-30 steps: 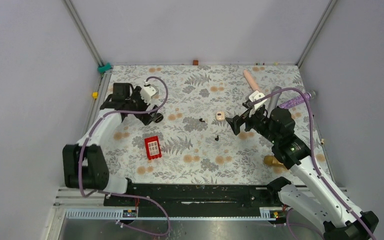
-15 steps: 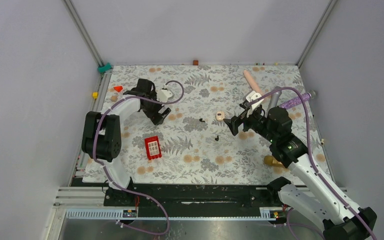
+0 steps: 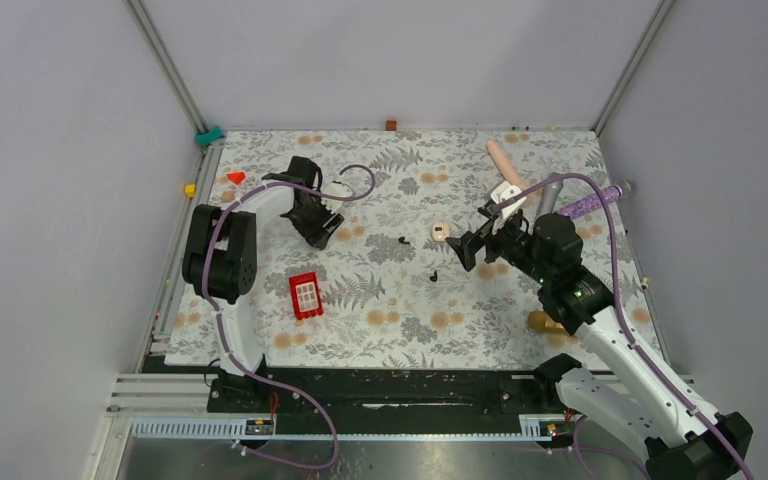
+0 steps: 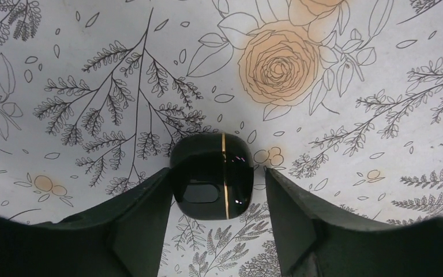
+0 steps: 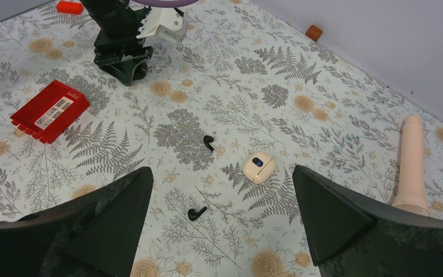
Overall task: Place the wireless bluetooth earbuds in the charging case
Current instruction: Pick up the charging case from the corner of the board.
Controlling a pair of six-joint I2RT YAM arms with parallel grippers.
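The charging case [image 4: 207,156] is a glossy black pod with a thin gold seam, lying on the floral mat. My left gripper [image 4: 216,176] straddles it with its jaws partly open. The left finger touches the case and a gap shows at the right finger. From above, the left gripper [image 3: 317,230] covers the case. Two black earbuds lie loose mid-mat, one earbud [image 3: 403,240] [image 5: 209,142] farther back and the other earbud [image 3: 433,276] [image 5: 196,213] nearer. My right gripper [image 3: 470,248] [image 5: 222,173] hovers wide open above them, holding nothing.
A cream pod [image 3: 441,232] [image 5: 258,167] sits beside the earbuds. A red block [image 3: 306,296] lies front left, a small red wedge [image 3: 235,177] back left. A pink cylinder [image 3: 501,160], a grey tube [image 3: 548,190] and a purple rod [image 3: 590,203] lie back right.
My left arm has folded in over the black case and its jaws have narrowed round it. The red wedge has come into view. My right arm has hardly moved.
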